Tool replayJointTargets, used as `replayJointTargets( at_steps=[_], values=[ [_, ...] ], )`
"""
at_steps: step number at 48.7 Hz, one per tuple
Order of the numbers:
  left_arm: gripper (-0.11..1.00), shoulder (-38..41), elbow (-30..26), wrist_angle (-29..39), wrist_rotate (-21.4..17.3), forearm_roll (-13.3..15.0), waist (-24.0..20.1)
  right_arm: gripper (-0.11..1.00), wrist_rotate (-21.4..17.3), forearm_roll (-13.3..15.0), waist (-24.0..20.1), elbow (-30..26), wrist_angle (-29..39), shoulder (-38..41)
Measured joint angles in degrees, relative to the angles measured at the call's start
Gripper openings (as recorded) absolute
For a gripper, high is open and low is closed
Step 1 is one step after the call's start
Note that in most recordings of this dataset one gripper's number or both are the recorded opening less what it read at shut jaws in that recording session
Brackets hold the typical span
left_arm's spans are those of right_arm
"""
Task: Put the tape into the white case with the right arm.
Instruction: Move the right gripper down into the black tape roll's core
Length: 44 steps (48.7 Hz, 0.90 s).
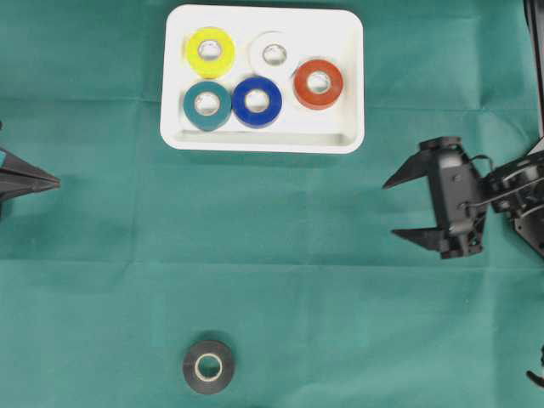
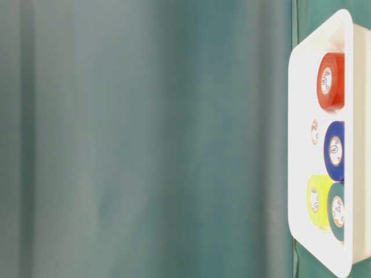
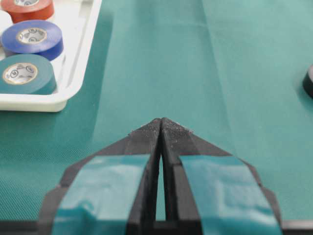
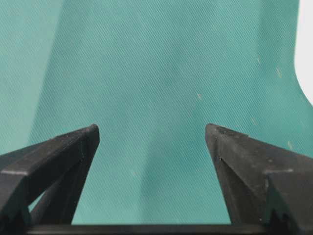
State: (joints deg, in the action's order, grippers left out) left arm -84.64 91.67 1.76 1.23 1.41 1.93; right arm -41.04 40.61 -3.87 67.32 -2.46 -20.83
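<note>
At the bottom of the frame the left hand (image 3: 161, 125) points away from the camera, its 2 black fingers (image 3: 142, 147) pressed together at the tips, each carrying a light-blue band. Green cloth (image 3: 195, 63) covers the worktop. In the upper left sits a corner of the white case (image 3: 73, 73), holding 3 tape rolls in a row: teal (image 3: 24, 74) nearest, blue (image 3: 32, 39) behind it, red (image 3: 27, 9) farthest. A black object (image 3: 308, 81), cut off, lies at the right edge.

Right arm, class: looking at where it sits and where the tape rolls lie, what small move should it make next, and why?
Probably swing the right gripper toward the black tape roll and begin lowering over it. That roll lies alone on the green cloth, outside the white case, which already holds five coloured rolls. The gripper's jaws stand open and empty, well away from the roll, so closing the gap comes first.
</note>
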Motion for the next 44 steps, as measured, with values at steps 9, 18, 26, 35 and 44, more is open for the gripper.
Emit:
replayJointTargets(
  at_steps=[9,18,26,35,44],
  values=[
    [0.01,0.00,0.00,0.00,0.00,0.00,0.00,0.65,0.79,0.00,-3.08,-7.38,-0.18,8.00],
    [0.01,0.00,0.00,0.00,0.00,-0.09,0.00,0.65,0.79,0.09,-5.98,-16.35,-0.18,16.88],
    [0.01,0.00,0.00,0.00,0.00,0.00,0.00,0.65,0.79,0.09,-9.05,-23.91,-0.18,23.47],
    [0.01,0.00,0.00,0.00,0.00,0.00,0.00,0.65,0.44,0.09,-10.90,-30.94,-0.18,28.92],
    [0.01,0.00,0.00,0.00,0.00,0.00,0.00,0.65,0.35,0.09,-11.60,-37.53,-0.18,33.93]
  ],
)
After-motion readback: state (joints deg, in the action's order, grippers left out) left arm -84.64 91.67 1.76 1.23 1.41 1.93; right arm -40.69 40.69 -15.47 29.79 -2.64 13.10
